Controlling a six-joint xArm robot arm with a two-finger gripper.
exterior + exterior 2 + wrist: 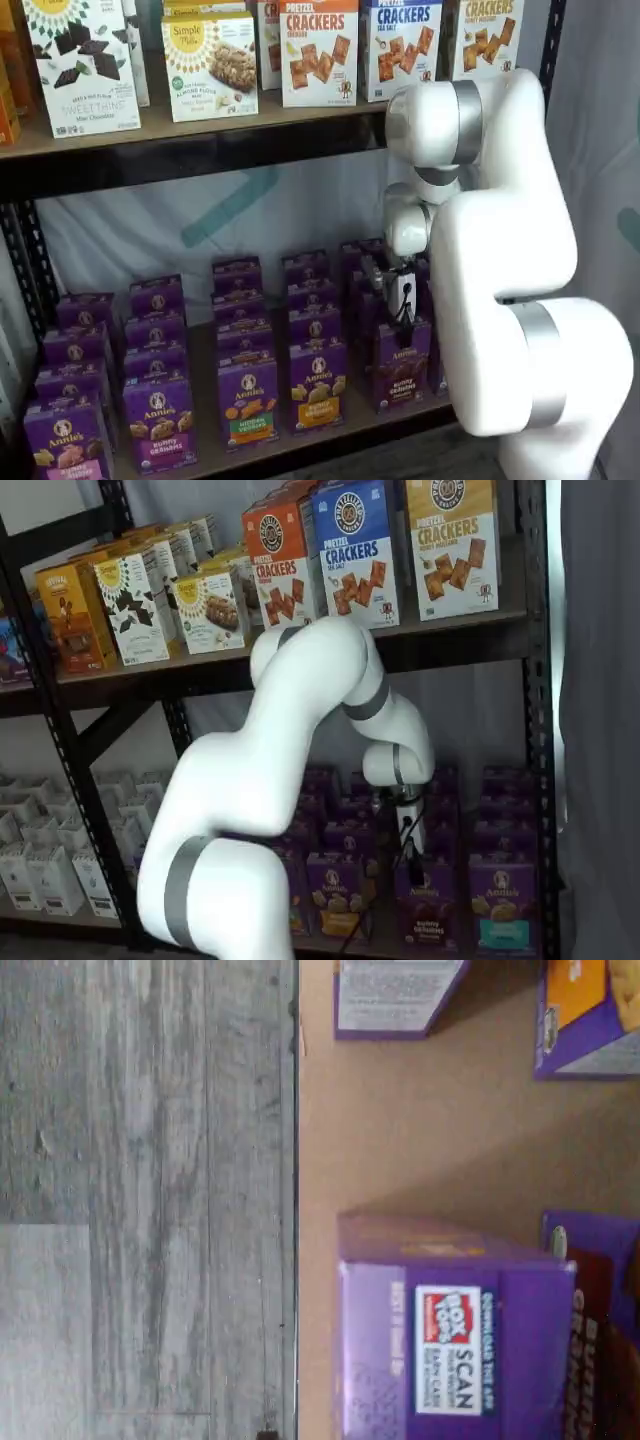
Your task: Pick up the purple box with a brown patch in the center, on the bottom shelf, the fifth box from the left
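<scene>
The purple box with the dark brown bunny patch stands at the front of its column on the bottom shelf. It also shows in a shelf view. My gripper hangs in front of the box's upper part, with a cable beside it. It shows in a shelf view too. I cannot tell whether the fingers are open or shut. In the wrist view I see the box's purple top with a Box Tops label, close to the tan shelf board. A like box with brown print stands right behind it.
Other purple cartons stand in columns on both sides, one with an orange-yellow band and one with a teal patch. Taller cracker boxes fill the shelf above. Grey plank floor lies beyond the shelf's front edge.
</scene>
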